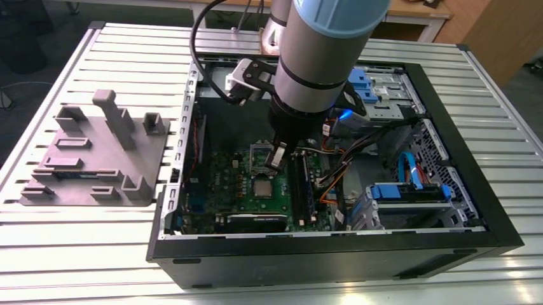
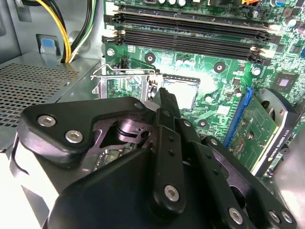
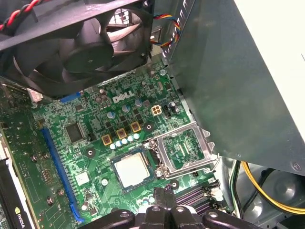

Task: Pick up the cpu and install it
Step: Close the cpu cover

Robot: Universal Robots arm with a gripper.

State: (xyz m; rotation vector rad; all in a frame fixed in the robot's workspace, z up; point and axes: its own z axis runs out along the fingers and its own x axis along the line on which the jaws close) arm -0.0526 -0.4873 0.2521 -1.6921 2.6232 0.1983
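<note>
End effector (image 3: 164, 200), fingers closed together and empty, hovers above the motherboard (image 3: 90, 143); cpu (image 3: 133, 171) lies seated in its socket, hinged bracket (image 3: 186, 148) open at its 3 o'clock edge.

Gray fixture block (image 1: 89, 159) beside computer case (image 1: 339, 248)

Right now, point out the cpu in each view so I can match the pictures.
Exterior view: the cpu lies flat on the green board, just below the gripper.
First wrist view: the chip sits beside the flipped-open socket bracket.
Second wrist view: it lies just beyond the gripper.
Shared landmark: that silver bracket.
</note>
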